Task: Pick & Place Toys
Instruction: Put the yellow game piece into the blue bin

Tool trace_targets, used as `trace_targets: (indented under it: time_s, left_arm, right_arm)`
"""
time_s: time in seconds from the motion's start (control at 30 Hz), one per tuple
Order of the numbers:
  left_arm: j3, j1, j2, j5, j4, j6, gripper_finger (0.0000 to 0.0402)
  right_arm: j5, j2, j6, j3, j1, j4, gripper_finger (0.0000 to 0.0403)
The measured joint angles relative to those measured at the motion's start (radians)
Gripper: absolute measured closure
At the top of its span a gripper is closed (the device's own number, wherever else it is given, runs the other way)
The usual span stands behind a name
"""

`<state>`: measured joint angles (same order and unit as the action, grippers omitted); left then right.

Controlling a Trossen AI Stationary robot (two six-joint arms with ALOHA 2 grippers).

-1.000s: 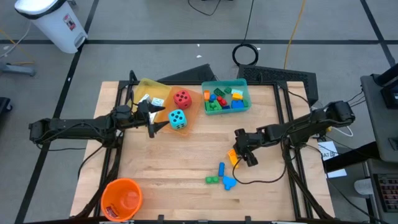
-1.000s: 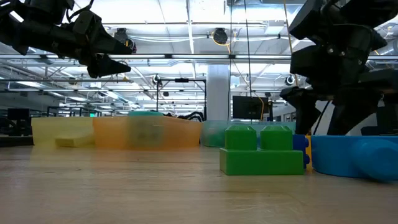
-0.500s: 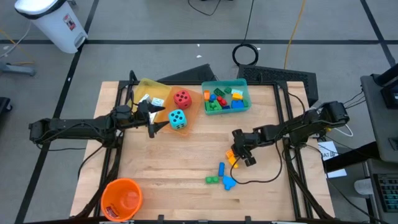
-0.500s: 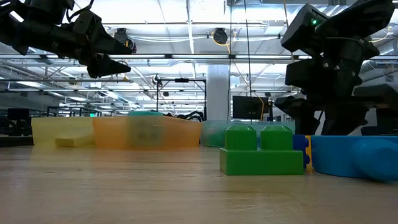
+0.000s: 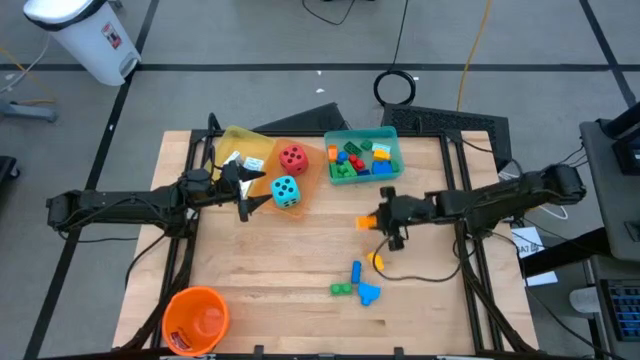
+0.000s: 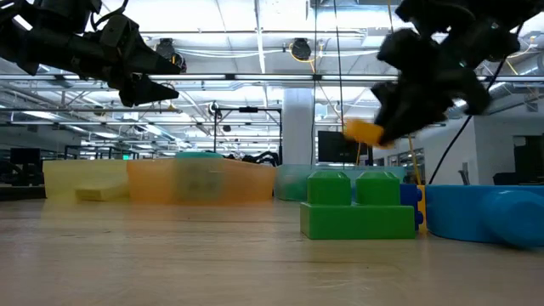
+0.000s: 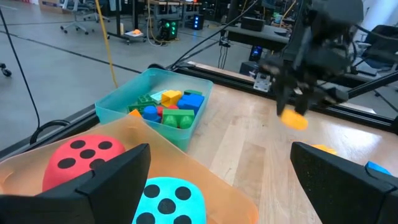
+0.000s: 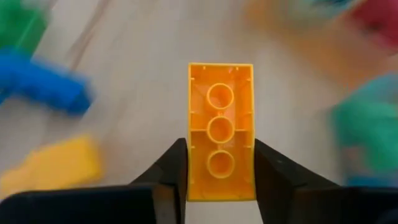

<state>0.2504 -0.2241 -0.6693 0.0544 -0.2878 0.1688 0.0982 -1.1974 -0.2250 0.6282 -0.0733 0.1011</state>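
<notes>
Your right gripper (image 5: 372, 221) is clamped on an orange brick (image 8: 221, 130), its two fingers pressing the brick's long sides, and it holds the brick in the air below the teal tray (image 5: 392, 133), well clear of the wood. Nearer you than the tray, a yellow brick (image 5: 377, 260), a blue brick (image 5: 356, 271), a green brick (image 5: 342, 289) and a light-blue piece (image 5: 368, 293) lie loose on the table (image 5: 290, 260). Left of the teal tray, the red die (image 5: 293, 157) and cyan die (image 5: 286, 191) sit in the orange tray (image 5: 313, 178). Your left gripper (image 5: 250, 187) hangs beside that tray, fingers spread wide and holding nothing.
</notes>
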Motion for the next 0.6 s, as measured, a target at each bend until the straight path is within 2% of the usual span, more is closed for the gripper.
trace_targets:
  time_s: [0.13,0.27,0.53,0.6]
  left_arm:
    - [0.0,0.0,0.0,0.0,0.0,-0.006,0.0009]
    - [0.0,0.0,0.0,0.001,-0.001,-0.007,0.0009]
    - [0.0,-0.001,0.0,0.007,-0.001,-0.012,0.0009]
    - [0.0,-0.001,0.0,0.022,-0.001,-0.012,0.0009]
  right_arm:
    - [0.055,0.05,0.058,0.0,0.071,-0.137,0.0295]
    - [0.061,0.053,0.044,0.0,0.192,-0.241,0.0311]
    - [0.052,-0.009,0.085,0.001,0.607,-0.277,0.0308]
    - [-0.013,-0.046,0.103,0.001,0.703,-0.276,0.0308]
